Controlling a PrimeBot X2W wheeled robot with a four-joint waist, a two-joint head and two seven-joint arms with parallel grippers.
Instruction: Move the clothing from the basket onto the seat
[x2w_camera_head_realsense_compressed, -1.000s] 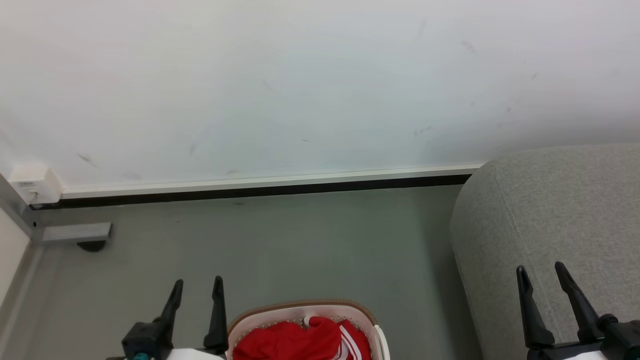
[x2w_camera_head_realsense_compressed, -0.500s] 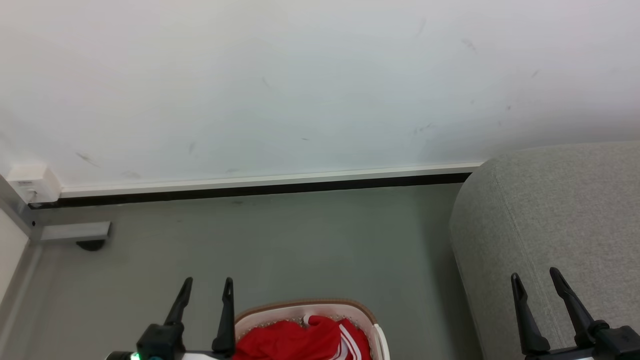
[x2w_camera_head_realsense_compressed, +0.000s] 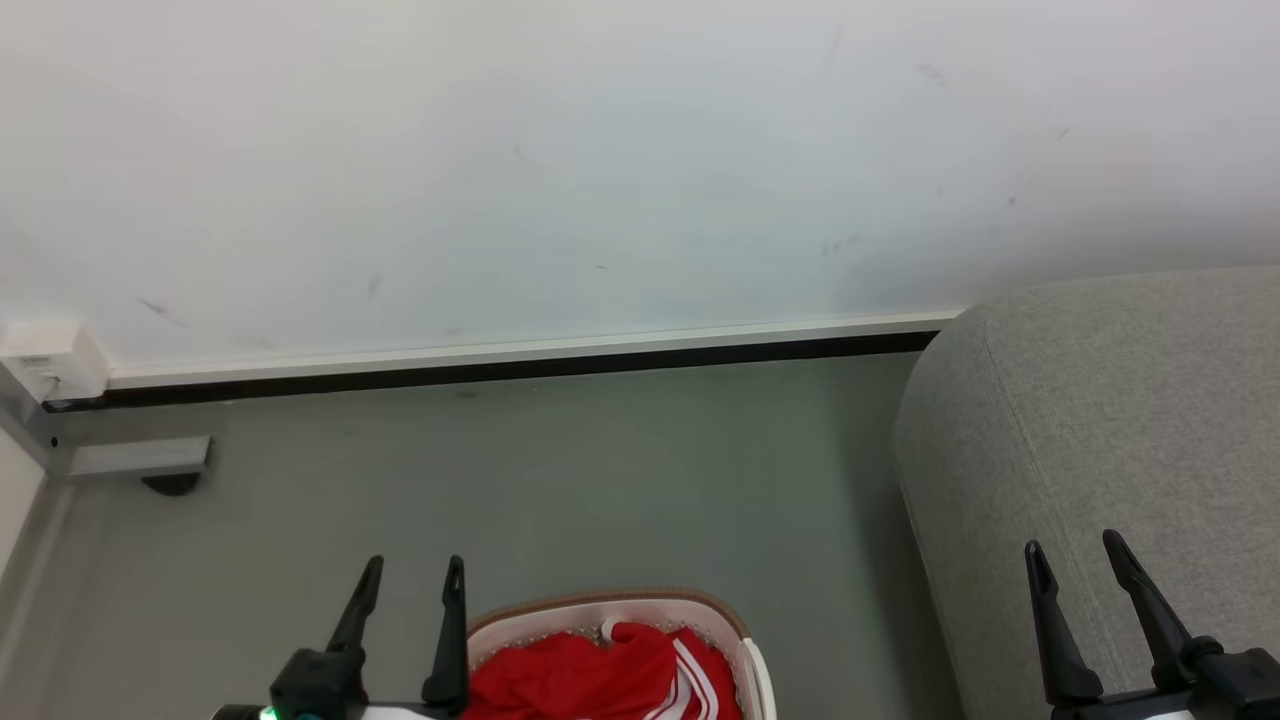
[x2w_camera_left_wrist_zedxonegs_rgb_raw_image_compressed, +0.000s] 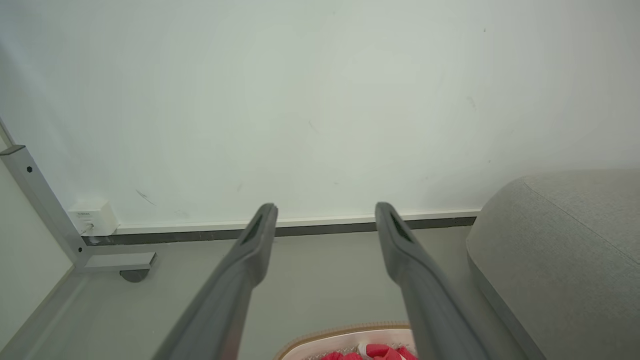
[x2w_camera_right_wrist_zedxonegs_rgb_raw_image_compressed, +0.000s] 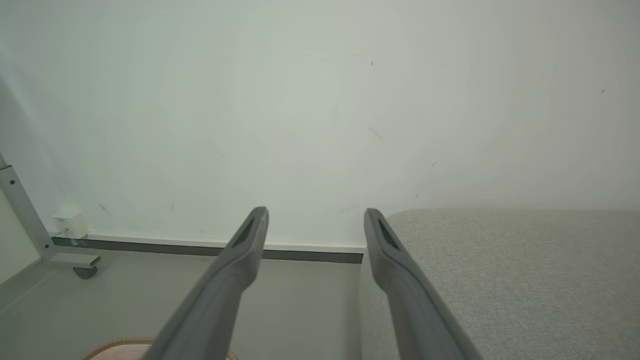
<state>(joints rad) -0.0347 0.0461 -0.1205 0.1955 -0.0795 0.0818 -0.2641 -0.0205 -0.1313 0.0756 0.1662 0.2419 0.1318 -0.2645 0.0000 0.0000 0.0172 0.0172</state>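
The left gripper is hovering with its two fingers spread wide and gripping nothing, just beside the left edge of the basket. The red clothing is lying bunched inside the basket, its white stripes showing toward the right side. The basket is sitting on the grey floor, near the seat with a strip of floor between them. The right gripper is hanging in front of the seat, its fingers likewise spread and empty.

Fingers spread wide, pointing forward: left tool, right tool.
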